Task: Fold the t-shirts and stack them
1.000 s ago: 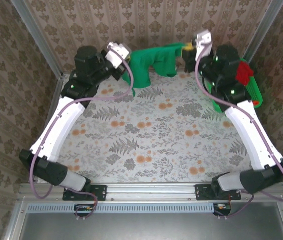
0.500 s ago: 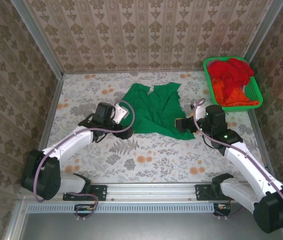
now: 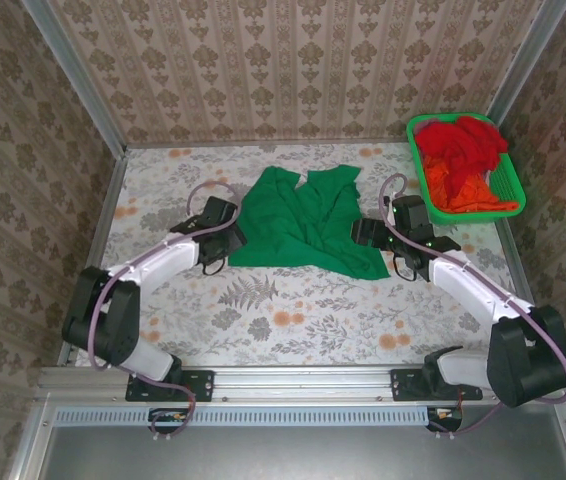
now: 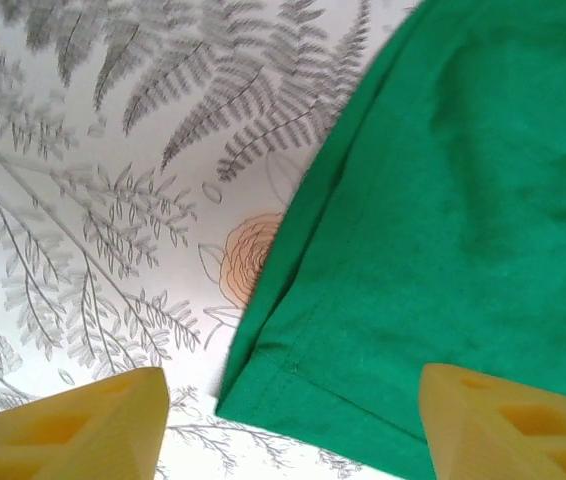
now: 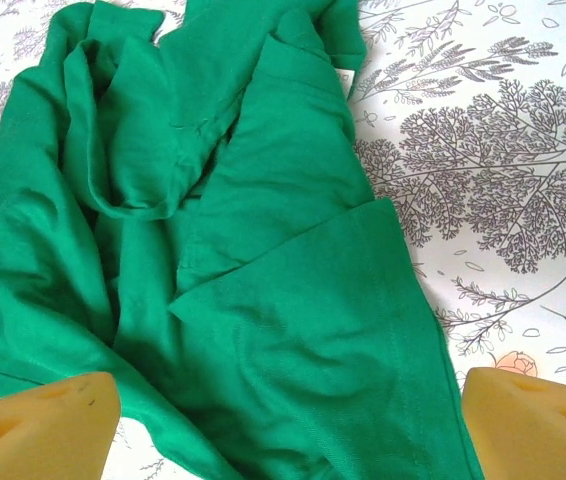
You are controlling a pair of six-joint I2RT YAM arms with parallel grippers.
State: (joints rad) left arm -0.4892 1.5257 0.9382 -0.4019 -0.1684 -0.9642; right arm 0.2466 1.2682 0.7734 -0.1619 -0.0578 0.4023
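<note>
A dark green t-shirt lies crumpled and partly spread on the middle of the table. My left gripper is low at its left edge, open. In the left wrist view the yellow fingertips straddle the hemmed corner of the green t-shirt, holding nothing. My right gripper sits at the shirt's right edge, also open. Its fingertips stand wide apart over the folds of the green t-shirt. Red t-shirts and an orange t-shirt lie heaped in the basket.
The bright green mesh basket stands at the back right corner, close behind my right arm. Patterned walls close in the table on the back and both sides. The flowered tablecloth is bare in front of the shirt.
A second ago both arms held the green shirt up at the back. It now lies on the table, let go, and both grippers have lowered to its side edges.
</note>
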